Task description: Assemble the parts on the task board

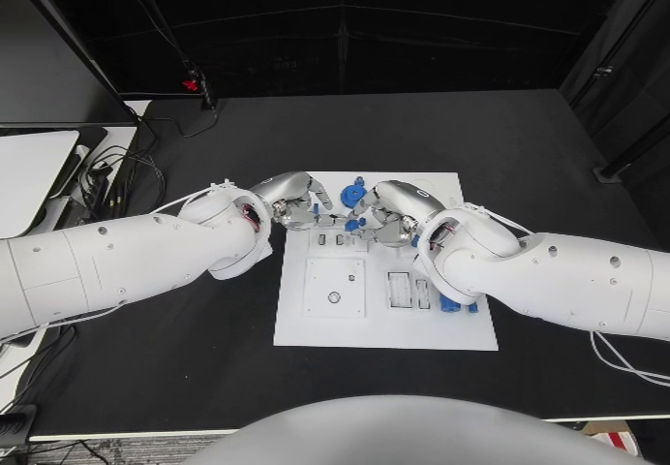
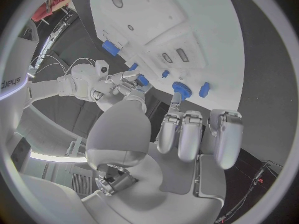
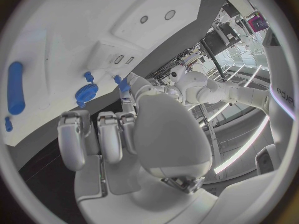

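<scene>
The white task board point(image 1: 384, 325) lies mid-table, and both hands meet over its far end. My left hand point(image 1: 290, 194) comes in from the left. In the left wrist view, a fingertip point(image 2: 176, 98) of the left hand point(image 2: 190, 134) overlaps the blue gear point(image 2: 182, 89), which sits flat on the board point(image 2: 156, 20). That gear point(image 1: 353, 196) lies between the two hands. My right hand point(image 1: 395, 208) holds a small blue part point(image 3: 119, 81) at its fingertips, just above the board point(image 3: 62, 30). That part point(image 2: 142, 79) also shows in the left wrist view, in the right hand point(image 2: 121, 82).
More blue parts point(image 1: 449, 303) lie at the board's right edge, among them a long blue cylinder point(image 3: 15, 87). A blue peg point(image 3: 89, 76) stands near the gear point(image 3: 86, 92). A square recess point(image 1: 335, 288) and slots mark the board's middle. Cables point(image 1: 105, 179) lie at the table's left.
</scene>
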